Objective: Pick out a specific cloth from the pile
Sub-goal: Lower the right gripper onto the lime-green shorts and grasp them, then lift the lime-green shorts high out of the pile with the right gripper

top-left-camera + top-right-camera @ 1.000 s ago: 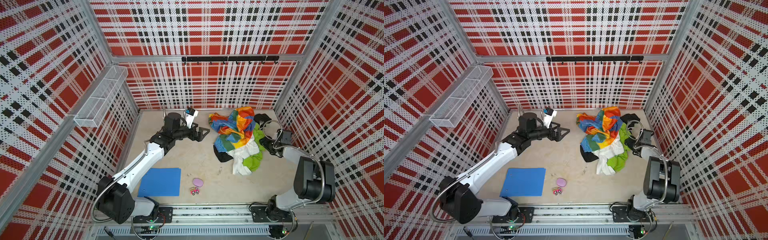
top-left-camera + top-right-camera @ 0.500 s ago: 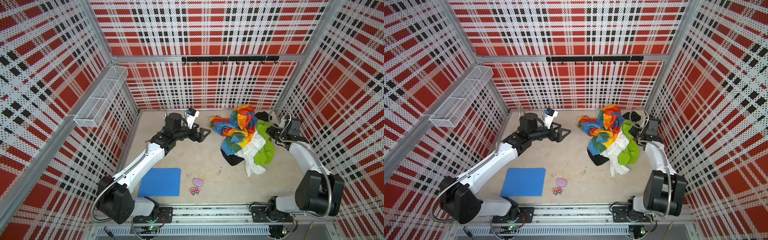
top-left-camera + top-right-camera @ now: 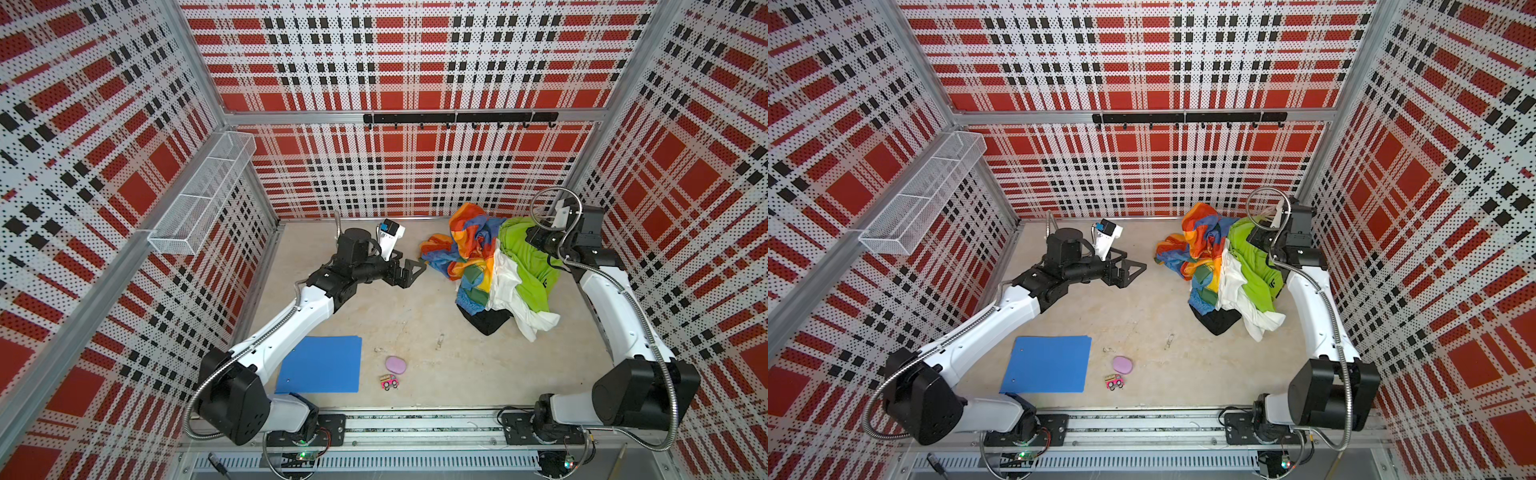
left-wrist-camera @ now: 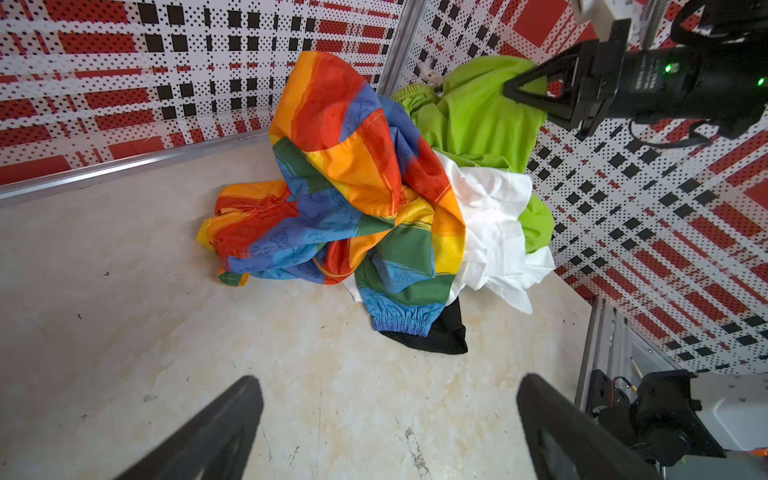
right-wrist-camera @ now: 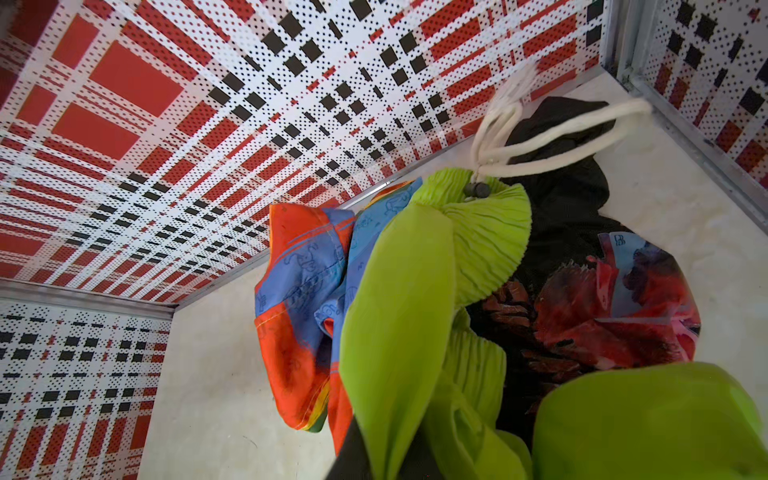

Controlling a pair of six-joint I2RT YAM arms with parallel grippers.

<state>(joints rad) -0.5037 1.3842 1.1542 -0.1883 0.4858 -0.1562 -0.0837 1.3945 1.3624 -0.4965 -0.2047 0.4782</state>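
Observation:
The cloth (image 3: pixel 525 257) (image 3: pixel 1256 262) is lime green and hangs lifted at the back right corner. Its gathered waistband and white drawstring (image 5: pixel 519 137) show in the right wrist view. My right gripper (image 3: pixel 534 240) (image 4: pixel 515 89) is shut on the cloth's upper part, and green folds (image 5: pixel 395 316) cover its jaws in the right wrist view. The pile (image 3: pixel 469 253) (image 4: pixel 345 174), rainbow fabric with white and black pieces, clings to the cloth's left side and trails to the floor. Left of the pile, my left gripper (image 3: pixel 411 272) (image 4: pixel 386 386) stands open and holds nothing.
A blue folder (image 3: pixel 320 370), a pink oval object (image 3: pixel 395 364) and a small toy car (image 3: pixel 388 381) lie near the front. A wire basket (image 3: pixel 203 203) hangs on the left wall, a hook rail (image 3: pixel 457 118) on the back wall. A black printed garment (image 5: pixel 582 311) lies under the cloth.
My right gripper shut on the green cloth and rose toward the back right corner, dragging the pile up and right with it. The left arm stayed still.

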